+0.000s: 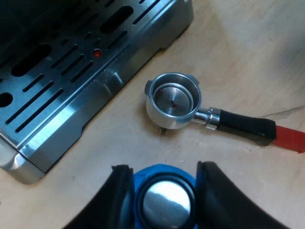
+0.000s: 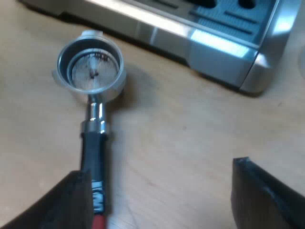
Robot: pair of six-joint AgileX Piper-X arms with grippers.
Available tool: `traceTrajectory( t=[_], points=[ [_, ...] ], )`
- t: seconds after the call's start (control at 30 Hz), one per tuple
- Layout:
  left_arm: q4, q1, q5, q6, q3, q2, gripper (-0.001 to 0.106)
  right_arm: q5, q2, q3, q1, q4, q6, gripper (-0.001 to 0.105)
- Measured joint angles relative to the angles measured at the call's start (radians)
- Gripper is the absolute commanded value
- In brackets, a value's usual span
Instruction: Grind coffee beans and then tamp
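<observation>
Jaws of the left gripper (image 1: pixel 164 168) are clenched on the blue tamper (image 1: pixel 167 202), one black finger on each side of its body. In the left wrist view the tamper's round metal face shows between them. Beyond it the holder (image 1: pixel 167 115) lies loose on the counter (image 1: pixel 228 57), just beside the slotted drip tray (image 1: pixel 52 81) of the espresso machine (image 1: pixel 109 78) but apart from it. The basket (image 1: pixel 174 99) faces up and shows bare metal; no grounds are visible in it. The handle (image 1: pixel 243 125) points away from the machine and ends in the red end (image 1: pixel 288 138).

In the right wrist view the jaws of the right gripper (image 2: pixel 161 168) are released and spread wide, holding nothing. One finger (image 2: pixel 78 200) sits just beside the holder's handle (image 2: pixel 92 152), near its red end (image 2: pixel 98 222); the other finger is well apart from it. The holder's bowl (image 2: pixel 90 67) lies at the far end of the handle, near the machine's front edge (image 2: pixel 214 47).

Step in hand, as a judgement: grinding is not yet done, since the basket looks empty, and the tamper is held ready.

Next move: centre the right jaws across the handle, close them firmly, then lift the holder level. Tamping should wait until the basket is filled.
</observation>
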State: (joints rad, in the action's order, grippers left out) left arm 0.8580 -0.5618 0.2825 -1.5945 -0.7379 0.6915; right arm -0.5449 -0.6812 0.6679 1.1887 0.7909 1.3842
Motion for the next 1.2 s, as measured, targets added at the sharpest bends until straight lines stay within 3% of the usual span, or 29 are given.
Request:
traceTrajectory(
  t=[0.5,0.7,0.8,1.2],
  points=[
    [0.0,0.0,0.0,0.0,-0.001,0.0,0.0,0.031,0.0,-0.255,0.0,-0.415,-0.015,0.062],
    [0.0,0.0,0.005,0.0,-0.001,0.049,0.0,0.031,0.0,-0.279,0.0,-0.487,-0.015,0.062],
    [0.005,0.0,0.005,0.0,-0.006,0.08,0.0,0.031,0.0,-0.279,0.0,-0.51,0.017,0.062],
    [0.002,-0.055,0.005,0.024,-0.127,0.207,0.0,0.031,0.0,-0.279,0.0,-0.564,0.047,0.062]
  ],
)
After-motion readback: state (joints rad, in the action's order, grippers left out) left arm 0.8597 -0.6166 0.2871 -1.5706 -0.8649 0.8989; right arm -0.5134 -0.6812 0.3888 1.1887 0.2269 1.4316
